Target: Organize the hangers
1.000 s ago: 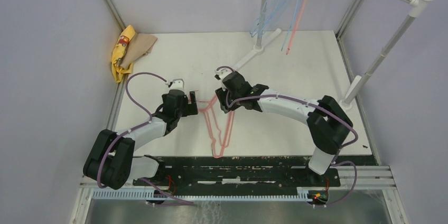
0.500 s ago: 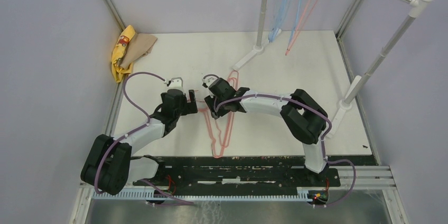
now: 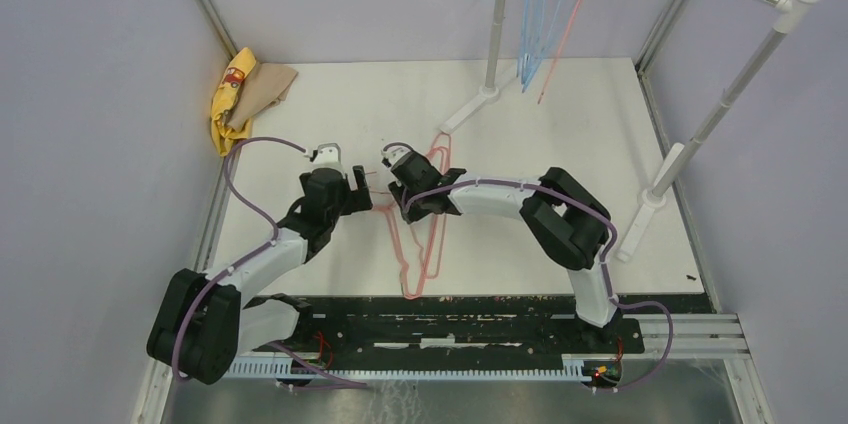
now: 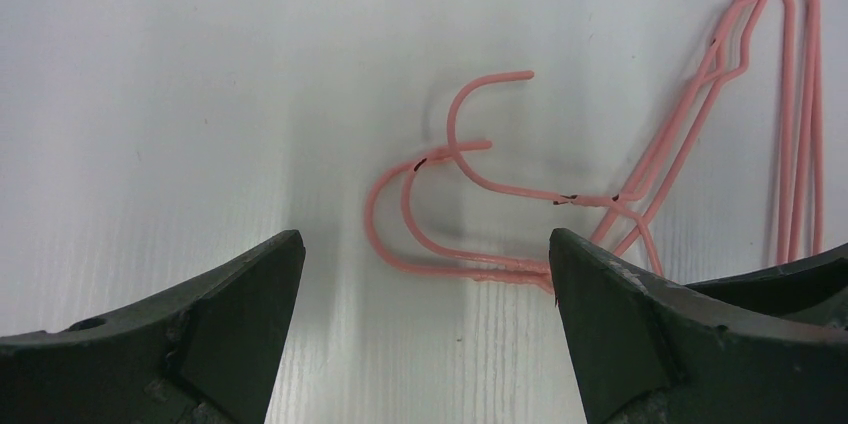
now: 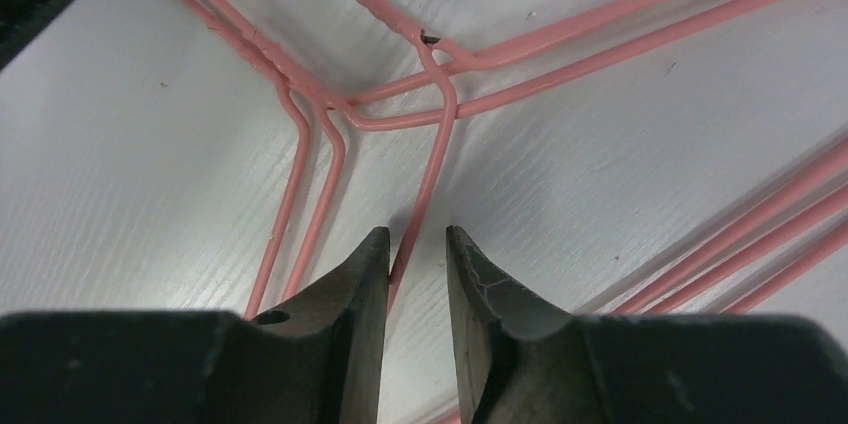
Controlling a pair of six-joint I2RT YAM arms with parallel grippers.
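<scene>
Roughly, going by the rack pole [image 3: 497, 19] that stood at the back of the table [image 3: 330, 104]:

- Far to the left of the pole, a yellow and tan cloth [image 3: 245, 94] lay bunched at the table's left edge.
- Nearer than the pole and to its left, the left gripper [image 4: 425, 239] hovered low over the table with its jaws spread wide and nothing between the pads. The hooked tops of the pink hangers [image 4: 480, 266] lay flat on the table just ahead of the gap between the fingers, closer to the right finger than to the left one.
- On the near side of the pole's foot, those pink hangers lay as a loose overlapping bunch, their long sides running toward the arms' bases.
- Just right of the left gripper, the right gripper [image 5: 418, 239] stood over the same bunch with its jaws drawn narrow but not closed. One pink wire ran between the fingertips, and a sliver of gap beside it showed it was not pinched.
- Just right of the pole, light blue hangers [image 3: 535, 4] and one pink hanger [image 3: 565, 34] hung from above, clear of the table.
</scene>
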